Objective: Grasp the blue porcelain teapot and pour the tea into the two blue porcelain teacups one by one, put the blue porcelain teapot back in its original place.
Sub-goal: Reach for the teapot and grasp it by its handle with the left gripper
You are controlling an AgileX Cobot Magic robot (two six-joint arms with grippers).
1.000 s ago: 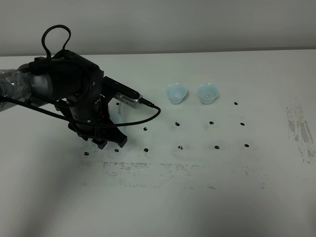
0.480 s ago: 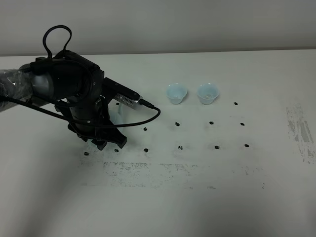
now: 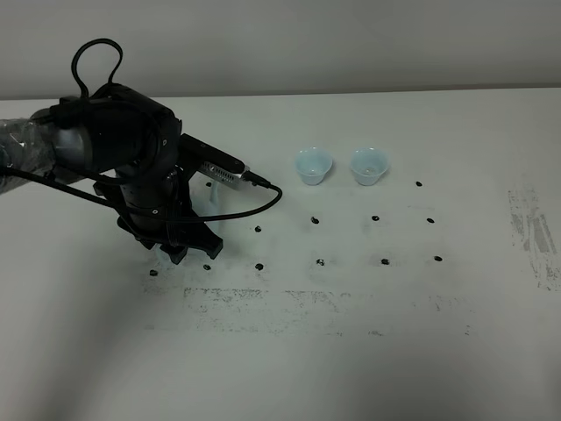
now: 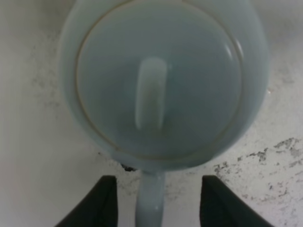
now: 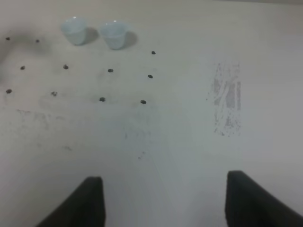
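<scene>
The blue porcelain teapot [image 4: 161, 80] fills the left wrist view from above, lid and knob up, standing on the table. Its loop handle [image 4: 150, 203] lies between the two black fingers [image 4: 102, 203] of my left gripper [image 4: 158, 194], which is open with a gap on each side. In the exterior view the left arm [image 3: 131, 167] hides nearly all of the pot; only a pale sliver [image 3: 212, 200] shows. The two blue porcelain teacups [image 3: 313, 165] [image 3: 369, 165] stand upright side by side to the right, also in the right wrist view [image 5: 74, 30] [image 5: 113, 34]. My right gripper [image 5: 165, 198] is open and empty above the table.
The white table [image 3: 351, 333] carries a grid of small black dots [image 3: 316, 220] and scuffed grey patches [image 3: 531, 228]. A black cable [image 3: 254, 206] loops off the left wrist camera. The right arm is out of the exterior view.
The left arm has barely moved at the teapot. The cups and the right gripper have not moved.
</scene>
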